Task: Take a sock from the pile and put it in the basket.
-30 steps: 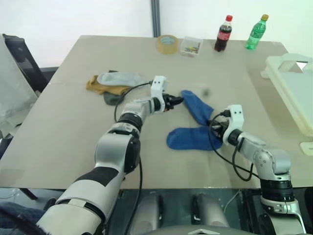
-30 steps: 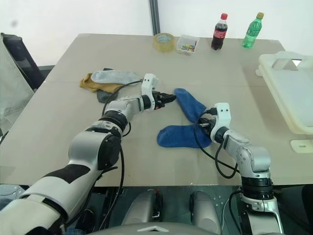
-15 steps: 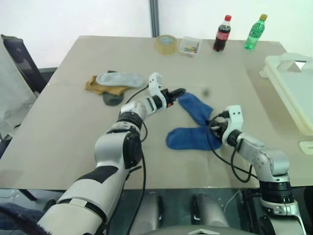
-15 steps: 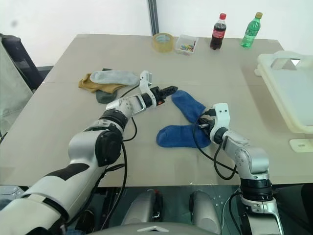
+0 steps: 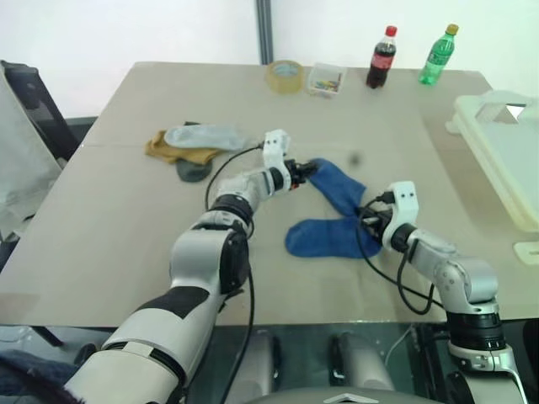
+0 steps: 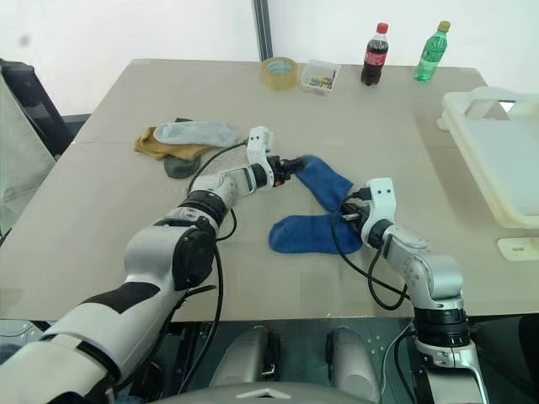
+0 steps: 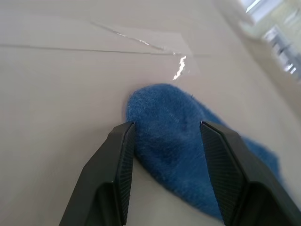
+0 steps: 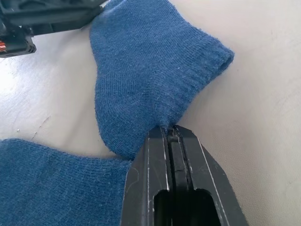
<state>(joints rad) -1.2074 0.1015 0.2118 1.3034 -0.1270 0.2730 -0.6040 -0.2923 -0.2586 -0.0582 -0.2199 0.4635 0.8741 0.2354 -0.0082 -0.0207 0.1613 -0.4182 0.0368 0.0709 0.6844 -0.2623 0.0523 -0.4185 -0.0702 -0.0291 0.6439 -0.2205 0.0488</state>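
Two blue socks lie mid-table: the farther sock (image 5: pixel 338 187) and a nearer one (image 5: pixel 324 238). My left gripper (image 5: pixel 305 171) is open and low over the table, and its fingers (image 7: pixel 123 155) straddle the rounded end of the farther sock (image 7: pixel 174 132). My right gripper (image 5: pixel 366 220) is shut on the blue sock, pinching the edge of the farther sock (image 8: pixel 150 70) at its other end. The pile (image 5: pixel 198 145) of light grey, mustard and dark grey socks lies at the left, behind my left arm. The off-white basket (image 5: pixel 505 151) stands at the table's right edge.
Along the far edge stand a tape roll (image 5: pixel 287 74), a small clear box (image 5: pixel 328 79), a cola bottle (image 5: pixel 381 57) and a green bottle (image 5: pixel 440 54). A dark chair (image 5: pixel 34 101) stands off the table's left side. A small white object (image 5: pixel 526 252) lies near the right front edge.
The left gripper's tips were raised off the table half a second ago and have dipped back down around the sock's end. The right arm has kept still.
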